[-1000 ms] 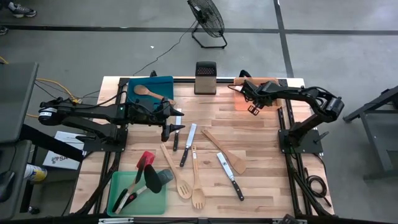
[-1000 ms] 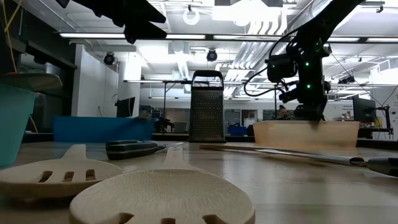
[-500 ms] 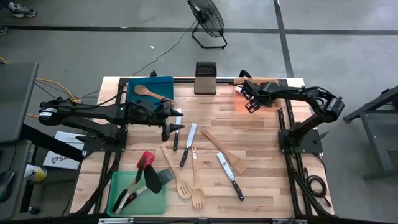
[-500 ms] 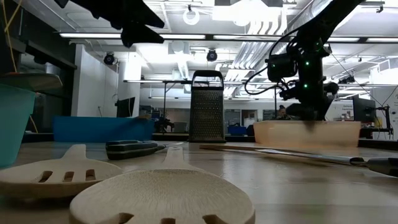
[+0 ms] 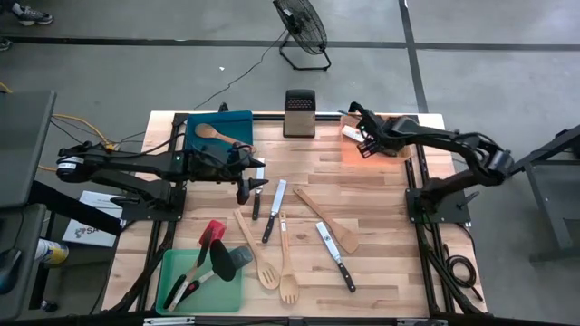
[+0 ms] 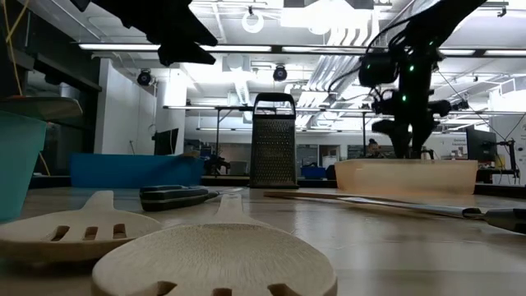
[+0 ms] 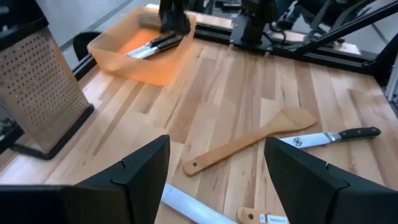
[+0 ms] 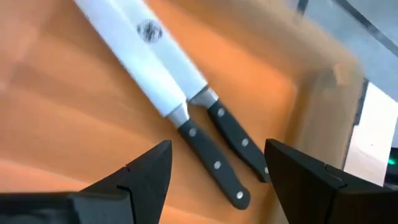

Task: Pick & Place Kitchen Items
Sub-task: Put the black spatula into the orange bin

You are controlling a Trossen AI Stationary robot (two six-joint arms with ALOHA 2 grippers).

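Right claw (image 5: 366, 142) hangs over the orange tray (image 5: 399, 156) at the table's (image 5: 381, 235) far right corner, its jaws spread wide and holding nothing. Directly beneath it, we see two black-handled knives (image 8: 186, 118) lying side by side on the tray floor, blades touching, handles pointing toward one tray wall.

Left claw (image 5: 243, 184) waits over the table's left-centre, just in front of the blue tray (image 5: 237, 122), with its jaws also wide apart and empty. We note the following relative to this claw:

- The box grater (image 5: 298, 112) stands upright beyond it, at the far edge.
- A wooden spoon (image 5: 216, 133) lies in the blue tray behind it.
- The green tray (image 5: 172, 272), on the near side, holds red, black and grey spatulas (image 5: 216, 256).
- A wooden spatula (image 7: 249, 140) lies ahead of it, between the two claws.
- Two knives (image 5: 275, 209) lie just beside it on the boards; a third knife (image 5: 335, 256) lies farther toward the near edge.
- Two slotted wooden spoons (image 5: 272, 263) lie near the green tray.
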